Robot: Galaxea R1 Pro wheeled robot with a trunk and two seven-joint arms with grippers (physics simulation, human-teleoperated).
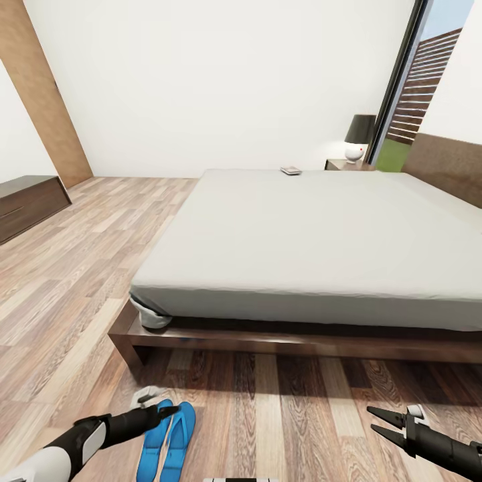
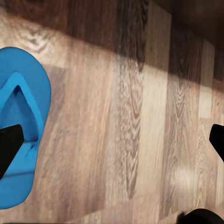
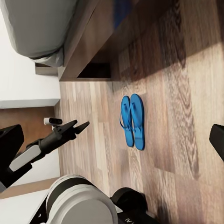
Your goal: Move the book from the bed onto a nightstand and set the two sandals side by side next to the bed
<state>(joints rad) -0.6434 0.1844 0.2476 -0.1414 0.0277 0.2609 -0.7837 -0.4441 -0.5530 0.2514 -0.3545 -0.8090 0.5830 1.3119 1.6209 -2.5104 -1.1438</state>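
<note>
Two sandals point(image 1: 167, 443) side by side near the bed point(image 1: 314, 254) — left gripper point(image 1: 161, 405) and right gripper point(image 1: 385, 423) spread, empty; book point(image 1: 290, 170) on the far mattress edge.

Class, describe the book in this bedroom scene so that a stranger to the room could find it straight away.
Start at the large bed with the light grey cover. Follow its top to the far edge, towards the nightstand carrying a dark-shaded lamp. The book is the small, thin, flat item lying there, the one thing resting on the otherwise smooth mattress.
</note>
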